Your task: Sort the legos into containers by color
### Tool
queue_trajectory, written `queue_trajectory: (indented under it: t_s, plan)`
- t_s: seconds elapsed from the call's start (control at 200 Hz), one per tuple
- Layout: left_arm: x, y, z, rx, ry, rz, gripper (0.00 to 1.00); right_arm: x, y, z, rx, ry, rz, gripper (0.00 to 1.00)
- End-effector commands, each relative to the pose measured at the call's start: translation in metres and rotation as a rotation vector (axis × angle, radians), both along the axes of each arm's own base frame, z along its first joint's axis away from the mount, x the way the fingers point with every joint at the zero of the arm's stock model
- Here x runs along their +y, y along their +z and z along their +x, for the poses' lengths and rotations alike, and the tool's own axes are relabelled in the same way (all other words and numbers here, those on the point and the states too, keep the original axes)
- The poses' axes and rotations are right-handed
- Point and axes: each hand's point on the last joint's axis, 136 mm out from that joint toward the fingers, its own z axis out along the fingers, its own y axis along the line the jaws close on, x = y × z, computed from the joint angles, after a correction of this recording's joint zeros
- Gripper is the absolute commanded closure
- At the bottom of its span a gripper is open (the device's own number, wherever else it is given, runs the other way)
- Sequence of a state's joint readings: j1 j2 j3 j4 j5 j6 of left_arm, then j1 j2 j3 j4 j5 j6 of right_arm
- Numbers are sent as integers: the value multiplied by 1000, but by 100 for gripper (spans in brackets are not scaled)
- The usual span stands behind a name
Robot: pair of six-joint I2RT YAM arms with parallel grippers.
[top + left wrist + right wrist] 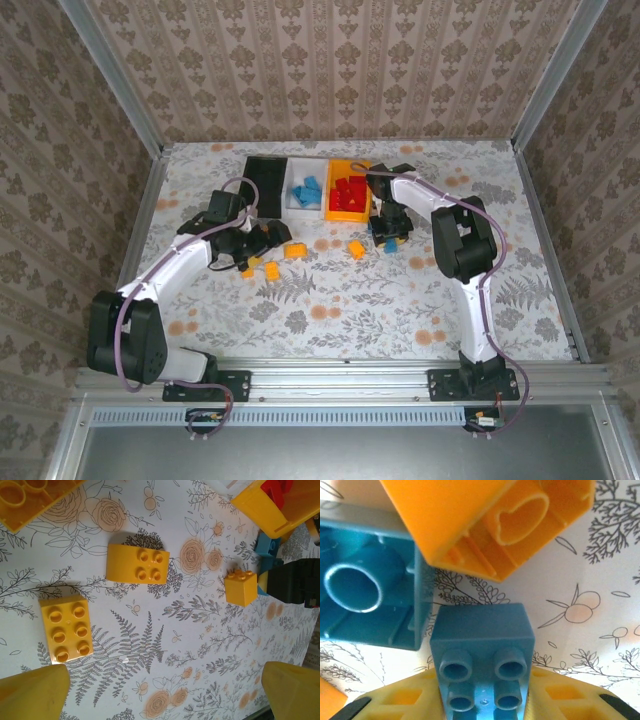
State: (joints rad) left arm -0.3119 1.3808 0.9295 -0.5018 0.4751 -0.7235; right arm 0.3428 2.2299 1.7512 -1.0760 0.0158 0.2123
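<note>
Partly sorted, with both arms low over loose bricks in front of three bins.
Leftmost, the left gripper (262, 240) hangs with its jaws spread wide above three yellow bricks (65, 628) that lie apart on the flowered table (330, 300); it touches none of them. Behind it stands the black bin (265, 185), then the white bin (303, 168) holding blue bricks (307, 192), then the orange bin (345, 212) holding red bricks (350, 190). Just right of the orange bin, the right gripper (390, 238) pinches a small blue brick (482, 640) beside a larger upturned blue brick (370, 580) and an upturned orange brick (490, 520).
</note>
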Motion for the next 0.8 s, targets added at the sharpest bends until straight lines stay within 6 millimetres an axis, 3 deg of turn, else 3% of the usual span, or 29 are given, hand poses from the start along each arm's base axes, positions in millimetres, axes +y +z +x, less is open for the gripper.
queue_trajectory:
  t_s: [0.0, 0.17, 0.38, 0.56, 0.795]
  plan:
    - [0, 0, 4, 3, 19, -18, 0, -6, 15, -8, -11, -7, -17, 60]
    - [-8, -4, 12, 10, 13, -36, 0, -13, 36, -12, -40, -33, 3, 61]
    - [-19, -3, 22, 5, -8, -46, 0, -15, 83, -4, -112, -124, 143, 62]
    - [-19, -4, 19, 8, -16, -42, 0, 12, 132, 22, -189, -182, 349, 62]
    - [-11, -2, 15, 5, -6, -35, 0, 69, 183, 68, -224, -287, 693, 62]
